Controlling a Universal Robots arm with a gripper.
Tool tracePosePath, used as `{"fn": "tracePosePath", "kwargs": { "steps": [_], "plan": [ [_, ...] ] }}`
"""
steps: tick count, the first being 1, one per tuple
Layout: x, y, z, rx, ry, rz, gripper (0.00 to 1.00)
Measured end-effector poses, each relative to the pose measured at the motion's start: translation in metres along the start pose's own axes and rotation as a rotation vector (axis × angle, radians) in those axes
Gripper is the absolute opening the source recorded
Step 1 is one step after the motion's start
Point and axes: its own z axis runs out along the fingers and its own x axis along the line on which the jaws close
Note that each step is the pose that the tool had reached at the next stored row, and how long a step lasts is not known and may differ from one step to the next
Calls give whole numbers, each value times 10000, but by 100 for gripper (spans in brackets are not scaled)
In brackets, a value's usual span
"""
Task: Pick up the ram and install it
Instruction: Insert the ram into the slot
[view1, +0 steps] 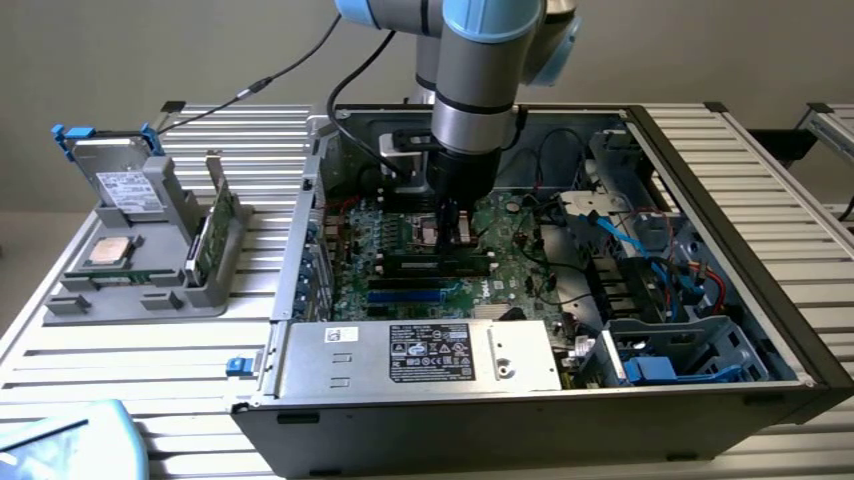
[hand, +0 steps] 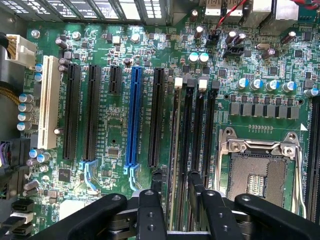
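Note:
The ram (hand: 174, 160) stands edge-on in the leftmost black memory slot on the motherboard (hand: 115, 130), beside the open processor socket (hand: 260, 175). My gripper (hand: 175, 181) is straight above it, open, with one black finger (hand: 156, 182) on each side of the stick and a gap to each. In the exterior view the gripper (view1: 451, 232) reaches down into the open computer case (view1: 747, 250), just over the ram (view1: 430, 265), which shows as a long dark strip on the board.
A grey holder (view1: 134, 285) at the exterior view's left carries a hard drive (view1: 123, 180), a silver processor chip (view1: 107, 252) and an upright green stick (view1: 214, 235). Blue cables (view1: 641, 240), the power supply (view1: 427, 355) and the case walls stand clear of the gripper.

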Motion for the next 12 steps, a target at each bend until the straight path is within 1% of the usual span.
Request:
{"fn": "tracePosePath", "kwargs": {
  "steps": [4, 6, 8, 10, 11, 12],
  "plan": [
    [-1, 0, 0, 0, 0, 0, 34],
    [-1, 0, 0, 0, 0, 0, 36],
    [-1, 0, 0, 0, 0, 0, 48],
    [-1, 0, 0, 0, 0, 0, 48],
    [-1, 1, -2, -1, 1, 1, 55],
    [-1, 4, -9, -1, -2, 2, 55]
  ]
}}
